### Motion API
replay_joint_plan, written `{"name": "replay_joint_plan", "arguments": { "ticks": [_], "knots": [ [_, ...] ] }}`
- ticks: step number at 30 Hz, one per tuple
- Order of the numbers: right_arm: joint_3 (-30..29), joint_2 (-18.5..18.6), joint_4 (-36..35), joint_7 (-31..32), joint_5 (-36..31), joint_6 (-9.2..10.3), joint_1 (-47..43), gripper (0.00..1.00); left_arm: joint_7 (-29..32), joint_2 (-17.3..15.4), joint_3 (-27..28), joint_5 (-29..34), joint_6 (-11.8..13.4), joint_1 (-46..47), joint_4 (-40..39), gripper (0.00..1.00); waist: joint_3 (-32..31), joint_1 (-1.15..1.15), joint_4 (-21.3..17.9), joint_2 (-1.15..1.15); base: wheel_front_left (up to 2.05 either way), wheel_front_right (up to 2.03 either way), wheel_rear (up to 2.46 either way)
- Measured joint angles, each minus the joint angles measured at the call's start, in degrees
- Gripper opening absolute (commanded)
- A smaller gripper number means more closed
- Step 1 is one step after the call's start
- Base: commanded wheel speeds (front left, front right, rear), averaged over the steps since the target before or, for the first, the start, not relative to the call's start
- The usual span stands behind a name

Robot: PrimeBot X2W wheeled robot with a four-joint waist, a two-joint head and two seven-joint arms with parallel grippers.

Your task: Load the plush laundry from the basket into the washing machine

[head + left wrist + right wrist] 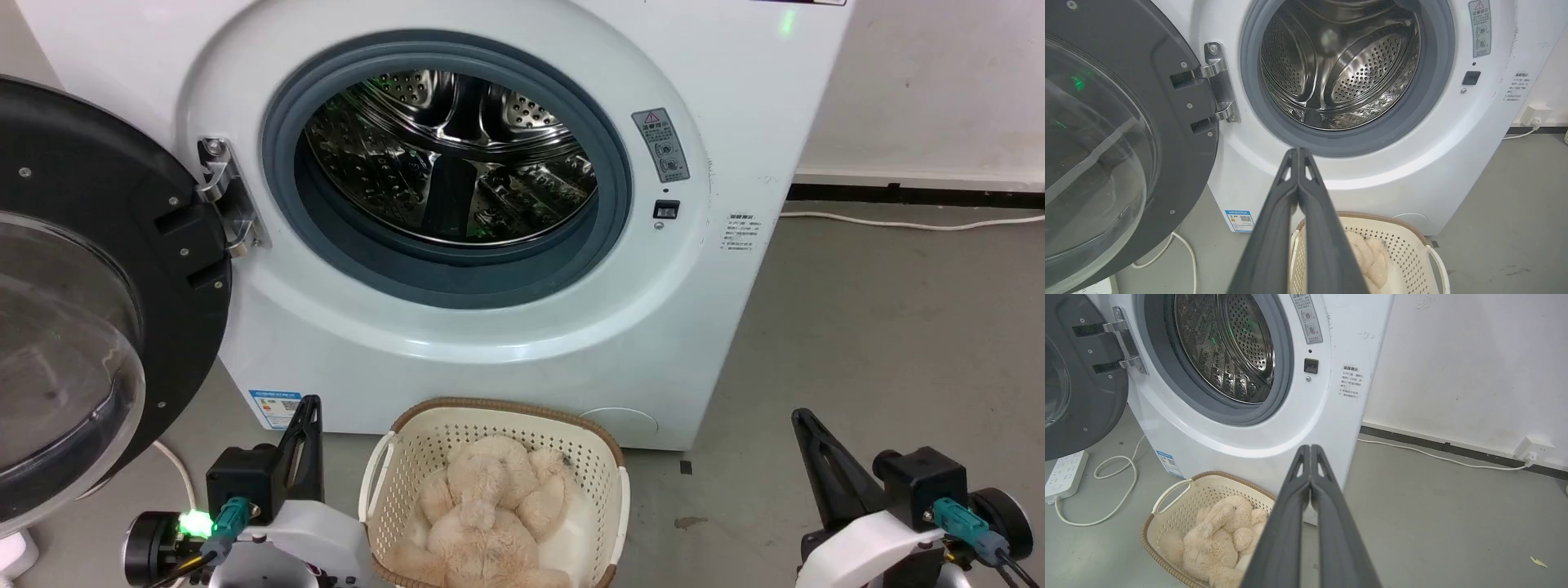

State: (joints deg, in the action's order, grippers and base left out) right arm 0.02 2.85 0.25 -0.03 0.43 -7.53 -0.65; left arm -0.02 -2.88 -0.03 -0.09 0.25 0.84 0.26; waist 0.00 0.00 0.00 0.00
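Observation:
The beige plush bear (490, 514) lies curled in the cream basket (392, 478) on the floor before the white washing machine (718, 106). The washer's black-framed glass door (90, 302) hangs wide open to the left, and the steel drum (449, 155) holds nothing. My left gripper (310, 402) is shut with nothing in it, left of the basket. My right gripper (798, 415) is shut and holds nothing, well right of the basket. The left wrist view has the shut fingers (1298, 152) over the basket rim (1372, 216). In the right wrist view the bear (1216, 535) lies left of the shut fingers (1309, 447).
A white cable (1114, 486) loops to a power strip (1063, 473) under the open door. Another cable (914, 222) runs along the wall at right to a socket (1533, 449). Bare grey floor (898, 343) stretches right of the washer.

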Motion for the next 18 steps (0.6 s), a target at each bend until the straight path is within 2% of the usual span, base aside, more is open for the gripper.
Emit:
{"name": "replay_joint_plan", "arguments": {
  "ticks": [18],
  "knots": [
    [0.01,0.00,0.00,0.00,0.00,0.00,0.00,0.00,0.00,0.00,-0.01,0.00,0.00,0.00,0.00,0.00,0.00,0.00,0.00,0.00,0.00,0.00,0.00]
  ]
}}
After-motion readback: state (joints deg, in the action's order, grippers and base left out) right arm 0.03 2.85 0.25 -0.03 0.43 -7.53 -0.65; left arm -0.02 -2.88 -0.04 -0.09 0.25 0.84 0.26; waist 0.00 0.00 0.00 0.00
